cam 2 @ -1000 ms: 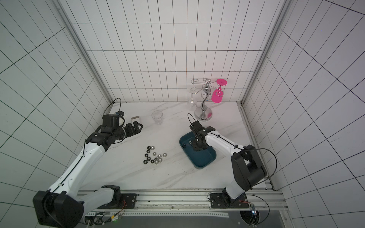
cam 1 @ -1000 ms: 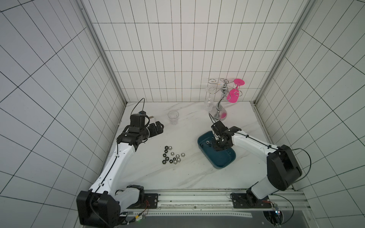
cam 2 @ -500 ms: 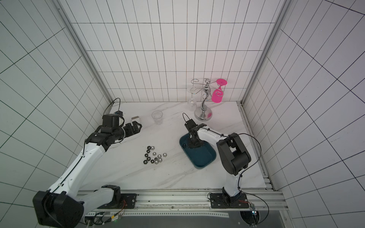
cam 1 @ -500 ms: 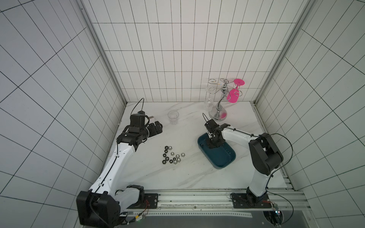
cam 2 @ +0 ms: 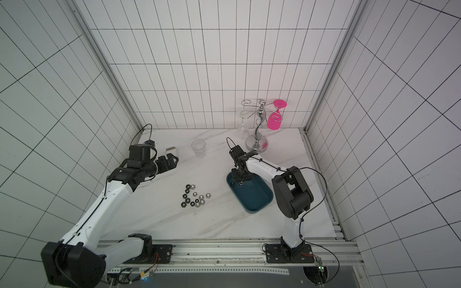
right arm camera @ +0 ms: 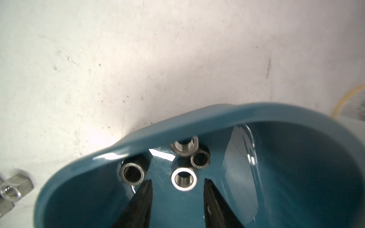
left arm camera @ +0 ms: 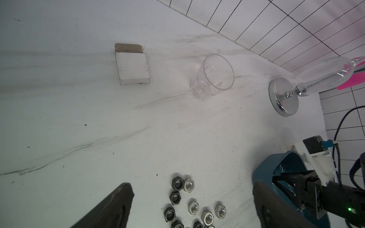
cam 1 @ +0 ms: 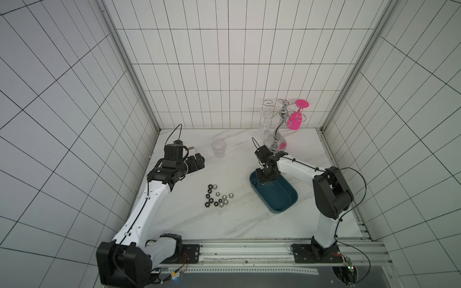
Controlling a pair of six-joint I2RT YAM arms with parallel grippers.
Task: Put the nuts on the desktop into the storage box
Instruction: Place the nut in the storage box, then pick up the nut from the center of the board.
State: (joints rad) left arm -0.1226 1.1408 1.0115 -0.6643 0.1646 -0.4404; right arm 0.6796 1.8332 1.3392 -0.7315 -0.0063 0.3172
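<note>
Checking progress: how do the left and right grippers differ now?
The left gripper is spread wide; the right gripper is only partly open. The left gripper hangs over the desktop near the loose nuts; the right gripper points down into the storage box. Both hold nothing.

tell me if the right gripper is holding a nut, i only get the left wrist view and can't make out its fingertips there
observer: No. The right wrist view shows the right gripper open inside the storage box. A silver nut lies between its fingertips, clear of both.
operator: anything else in there
observer: Yes, three more nuts lie close to its wall, so four in all.
operator: how many are outside it, my view crops them
observer: About a dozen loose nuts sit clustered on the desktop, seen in both top views.
</note>
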